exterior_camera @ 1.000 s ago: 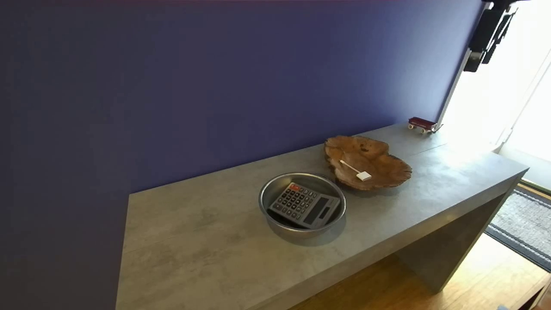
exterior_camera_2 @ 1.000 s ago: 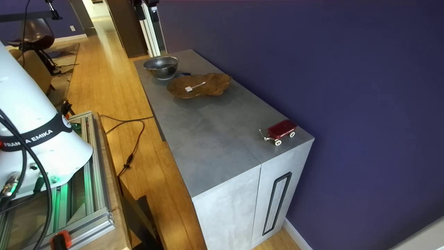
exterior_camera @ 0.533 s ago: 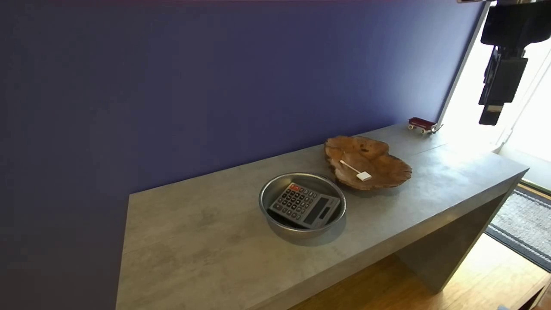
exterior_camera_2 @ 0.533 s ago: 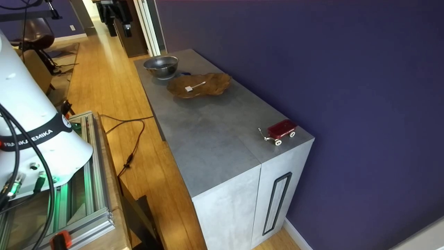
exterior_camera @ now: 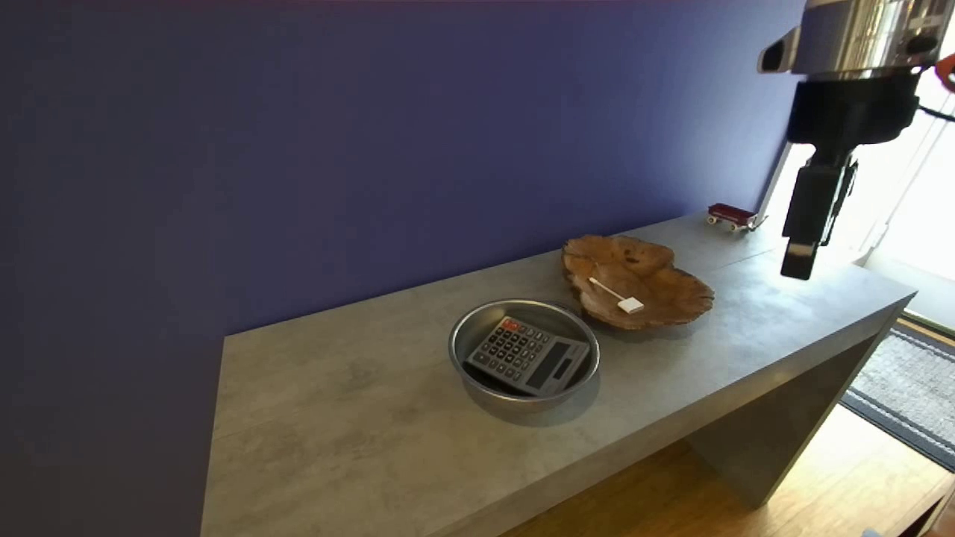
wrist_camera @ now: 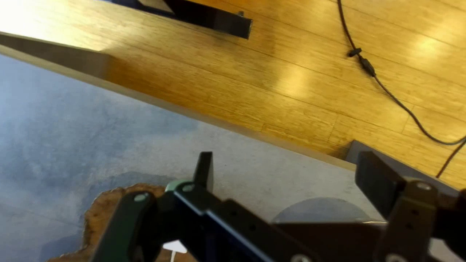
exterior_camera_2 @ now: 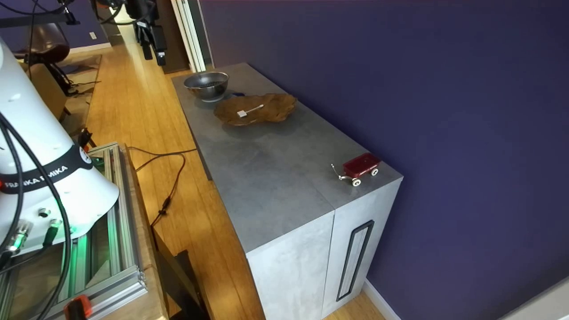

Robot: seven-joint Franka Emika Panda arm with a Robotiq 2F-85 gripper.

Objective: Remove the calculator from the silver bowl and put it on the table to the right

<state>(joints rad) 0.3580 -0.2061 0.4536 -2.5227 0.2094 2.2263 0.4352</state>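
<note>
The grey calculator [exterior_camera: 527,353] lies tilted inside the silver bowl [exterior_camera: 506,403], with its keys up. The bowl stands on the grey table [exterior_camera: 336,403] and also shows in an exterior view [exterior_camera_2: 206,92], where the calculator cannot be made out. My gripper [exterior_camera: 800,262] hangs in the air above the table, well apart from the bowl. It also shows in an exterior view [exterior_camera_2: 154,58]. In the wrist view my gripper [wrist_camera: 286,169] is open, with nothing between the fingers. There the calculator is hidden and the bowl is almost wholly hidden behind the gripper.
A brown wooden dish [exterior_camera: 675,292] holding a white adapter [exterior_camera: 630,304] stands beside the bowl. A small red wagon [exterior_camera_2: 361,165] stands at the table's end. A dark blue object [exterior_camera_2: 238,94] lies near the bowl. A purple wall [exterior_camera: 373,149] runs along the table's back.
My gripper has come down from the top of both exterior views. In the last half second it has also shifted toward the bowl. The bowl, calculator and dish have not moved.
</note>
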